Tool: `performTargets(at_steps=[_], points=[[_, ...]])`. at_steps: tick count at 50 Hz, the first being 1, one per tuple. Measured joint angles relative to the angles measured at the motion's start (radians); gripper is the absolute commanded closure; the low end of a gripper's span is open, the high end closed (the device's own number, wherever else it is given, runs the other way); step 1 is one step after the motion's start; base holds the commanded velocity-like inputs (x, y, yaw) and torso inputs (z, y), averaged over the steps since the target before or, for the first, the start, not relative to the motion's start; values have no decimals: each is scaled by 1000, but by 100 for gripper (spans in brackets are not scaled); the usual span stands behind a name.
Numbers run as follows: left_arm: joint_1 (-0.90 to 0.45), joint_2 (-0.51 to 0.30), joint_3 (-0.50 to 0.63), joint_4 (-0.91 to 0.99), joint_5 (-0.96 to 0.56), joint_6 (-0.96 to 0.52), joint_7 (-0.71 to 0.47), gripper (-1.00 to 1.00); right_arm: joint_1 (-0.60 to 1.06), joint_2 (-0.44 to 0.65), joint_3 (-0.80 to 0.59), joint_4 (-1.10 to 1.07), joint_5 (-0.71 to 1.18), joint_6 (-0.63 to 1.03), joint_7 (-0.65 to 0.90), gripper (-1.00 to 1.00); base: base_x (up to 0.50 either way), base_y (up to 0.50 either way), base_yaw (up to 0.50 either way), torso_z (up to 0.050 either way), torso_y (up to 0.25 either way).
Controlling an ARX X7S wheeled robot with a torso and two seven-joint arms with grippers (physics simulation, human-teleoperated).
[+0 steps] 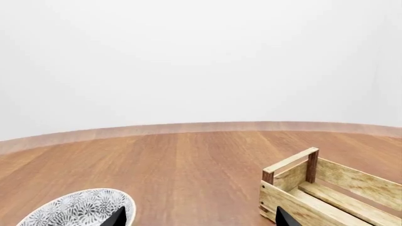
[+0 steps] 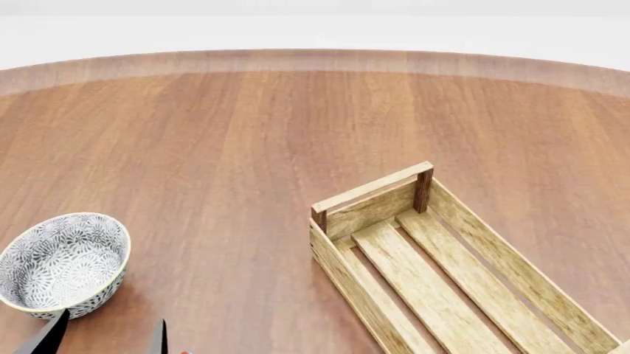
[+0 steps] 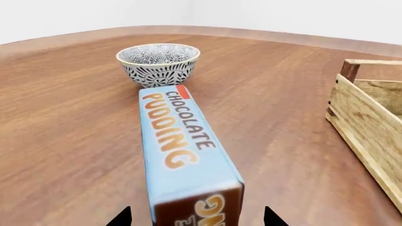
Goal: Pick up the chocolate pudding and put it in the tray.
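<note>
The chocolate pudding (image 3: 182,155) is a light blue box with orange-red letters and dark brown ends. It lies flat on the wooden table, its red corner toward the bowl. My right gripper (image 3: 196,219) is open; its dark fingertips stand on either side of the box's near end, apart from its sides. The tray (image 2: 433,273), a light-wood slatted crate, is empty at the right in the head view and also shows in the left wrist view (image 1: 326,193) and the right wrist view (image 3: 367,127). My left gripper (image 2: 103,338) is open and empty, just in front of the bowl.
A grey-white patterned bowl (image 2: 61,262) stands at the table's front left, just beyond the box in the right wrist view (image 3: 158,63). The round wooden table's far edge (image 2: 315,59) curves across the back.
</note>
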Motion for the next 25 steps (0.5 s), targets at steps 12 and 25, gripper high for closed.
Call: performTargets(at_steps=[12,25], points=[[-1,-5,5,4,-3,-1,-6,-100,18,-10,-5,50,7,-19,-1,-100,0,0,0,0,0],[-1,-10,10,10,-7,0,-12,-100,43,-27,-19,102,7,-34,-3,-100,0,0,0,0,0]])
